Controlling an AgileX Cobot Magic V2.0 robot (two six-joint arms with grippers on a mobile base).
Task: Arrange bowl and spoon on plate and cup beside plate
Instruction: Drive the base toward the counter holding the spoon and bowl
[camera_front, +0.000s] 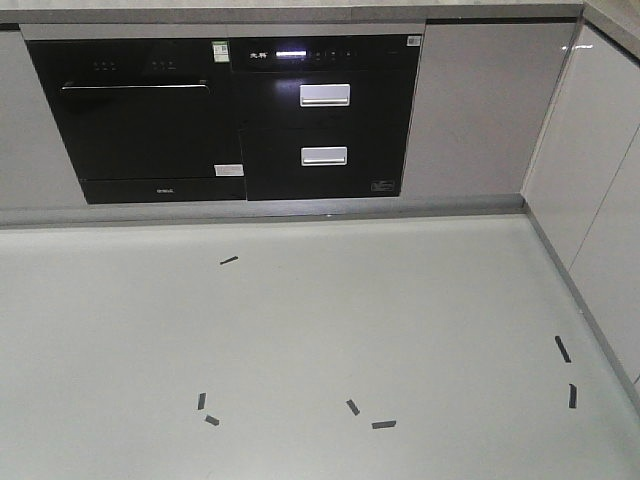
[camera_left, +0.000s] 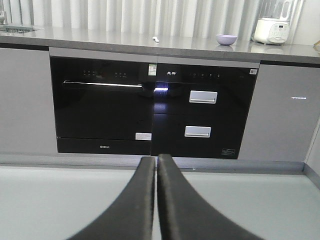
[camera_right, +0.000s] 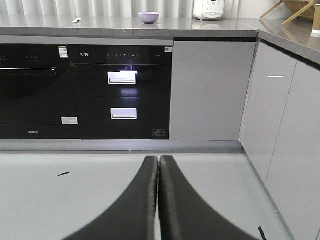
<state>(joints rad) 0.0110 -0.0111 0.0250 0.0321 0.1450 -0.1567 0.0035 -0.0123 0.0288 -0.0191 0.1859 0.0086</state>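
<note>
While left pincer (camera_left: 156, 160) and right pincer (camera_right: 159, 161) sit together | bowl (camera_left: 226, 39) distant on counter (camera_left: 100, 37) | spoon (camera_left: 156, 39) a faint speck

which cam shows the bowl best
Left wrist, narrowly: the bowl sits whole on the counter, well inside the frame. The right wrist view shows the bowl about as large, but close to the top edge. The front view cuts off the counter's top, so no bowl there.

The brand mark (camera_front: 259, 54) and stickers (camera_front: 219, 50) on the black built-in appliances (camera_front: 140, 130) are too small to read.
</note>
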